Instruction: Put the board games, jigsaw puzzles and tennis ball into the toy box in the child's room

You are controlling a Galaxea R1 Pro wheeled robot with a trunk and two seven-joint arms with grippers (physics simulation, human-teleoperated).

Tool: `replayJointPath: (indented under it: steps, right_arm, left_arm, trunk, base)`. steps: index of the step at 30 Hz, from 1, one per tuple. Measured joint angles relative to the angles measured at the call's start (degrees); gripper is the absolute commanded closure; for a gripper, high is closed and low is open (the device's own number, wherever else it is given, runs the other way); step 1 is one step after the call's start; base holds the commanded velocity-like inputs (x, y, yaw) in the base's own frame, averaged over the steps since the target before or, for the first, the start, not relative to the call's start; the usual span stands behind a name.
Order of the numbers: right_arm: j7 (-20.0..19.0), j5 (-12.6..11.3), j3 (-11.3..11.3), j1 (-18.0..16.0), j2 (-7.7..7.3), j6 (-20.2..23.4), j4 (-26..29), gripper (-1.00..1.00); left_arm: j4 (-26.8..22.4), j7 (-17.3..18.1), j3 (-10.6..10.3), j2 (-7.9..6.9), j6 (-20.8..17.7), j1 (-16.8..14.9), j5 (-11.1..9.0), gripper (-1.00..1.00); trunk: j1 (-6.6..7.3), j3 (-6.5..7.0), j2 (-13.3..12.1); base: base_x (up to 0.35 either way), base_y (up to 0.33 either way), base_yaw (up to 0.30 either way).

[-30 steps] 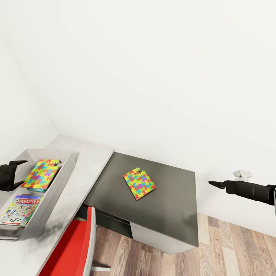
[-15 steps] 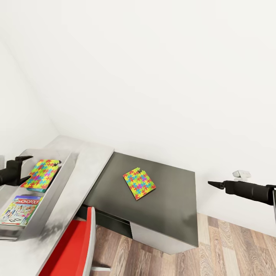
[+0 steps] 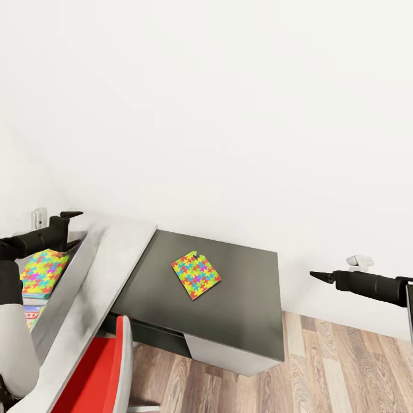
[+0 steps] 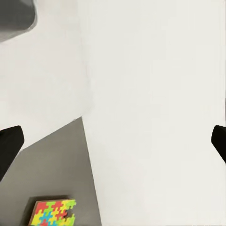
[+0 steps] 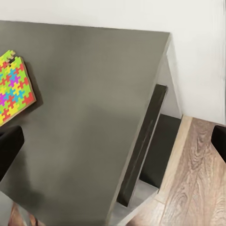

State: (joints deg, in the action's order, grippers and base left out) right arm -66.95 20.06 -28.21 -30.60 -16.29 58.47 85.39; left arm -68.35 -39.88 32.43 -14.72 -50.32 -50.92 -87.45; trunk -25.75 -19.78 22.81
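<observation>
While both claws hang spread and empty, one jigsaw puzzle [image 3: 195,275] lies on the dark cabinet [image 3: 241,321] between them; another [image 3: 41,271] sits in the toy box [image 3: 69,284] beneath the left claw [image 3: 67,221], well apart from the right claw [image 3: 319,276].

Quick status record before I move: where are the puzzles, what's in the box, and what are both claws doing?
puzzle 1: puzzle flat on the dark cabinet, untouched
puzzle 2: second puzzle lying in the toy box
other contents: a board game in the box, mostly hidden by the left arm
left claw: above the box's far end, open, empty
right claw: in the air past the cabinet's right end, holding nothing; open or shut unclear
chair: red, by the table
</observation>
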Motion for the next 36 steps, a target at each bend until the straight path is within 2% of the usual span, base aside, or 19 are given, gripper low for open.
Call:
replayJointPath:
  steps: [1, 4, 5, 7, 15, 26, 33, 35, 36]
  right_arm:
    - [0.0, 0.0, 0.0, 0.0, 0.0, 0.0, 0.0, -1.0]
    - [0.0, 0.0, 0.0, 0.1, 0.09, 0.0, 0.0, -1.0]
    - [0.0, 0.0, 0.0, 0.1, 0.09, 0.0, 0.0, -1.0]
    - [0.0, -0.1, 0.0, 0.2, 0.16, -0.1, 0.0, -1.0]
    - [0.0, -0.1, 0.1, 0.7, 0.52, -0.3, 0.0, -1.0]
    - [0.0, -0.1, 0.2, 1.0, 1.26, -0.5, 0.0, -1.0]
    - [0.1, -0.1, 0.2, 1.2, 1.44, -0.6, 0.0, -1.0]
    - [0.1, -0.1, 0.2, 1.2, 1.46, -0.6, 0.0, -1.0]
    - [0.1, -0.1, 0.2, 1.2, 1.46, -0.6, 0.0, -1.0]
  left_arm:
    - [0.0, 0.0, 0.0, 0.01, 0.0, 0.0, 0.1, -1.0]
    - [-0.4, 0.1, -1.2, 0.93, -0.1, -1.8, 3.4, -1.0]
    - [-0.4, 0.1, -1.2, 0.94, -0.1, -1.8, 3.5, -1.0]
    - [-0.7, 0.2, -1.6, 1.12, -0.2, -2.6, 5.3, -1.0]
    - [-1.1, 0.3, -2.2, 0.89, -0.2, -4.4, 7.7, -1.0]
    - [-1.2, 0.3, -3.2, 0.57, -0.3, -6.6, 8.8, -1.0]
    - [-1.1, 0.3, -6.1, 1.21, -0.3, -7.0, 9.2, -1.0]
    - [-1.0, 0.3, -7.9, 1.95, -0.2, -7.1, 9.4, -1.0]
    - [-1.0, 0.3, -7.9, 1.96, -0.2, -7.1, 9.5, -1.0]
  trunk:
    - [0.0, 0.0, 0.0]
    - [0.0, 0.0, 0.0]
    - [0.0, 0.0, 0.0]
    - [0.0, 0.0, 0.0]
    - [0.0, 0.0, 0.0]
    - [0.0, 0.0, 0.0]
    - [0.0, 0.0, 0.0]
    - [0.0, 0.0, 0.0]
    - [0.0, 0.0, 0.0]
  base:
    - [0.0, 0.0, -0.098]
    - [0.0, 0.0, -0.068]
    - [0.0, 0.0, -0.05]
    - [0.0, 0.0, -0.04]
    - [0.0, 0.0, -0.022]
    - [0.0, 0.0, -0.006]
    - [0.0, 0.0, -0.095]
    - [0.0, 0.0, -0.191]
    - [0.0, 0.0, -0.21]
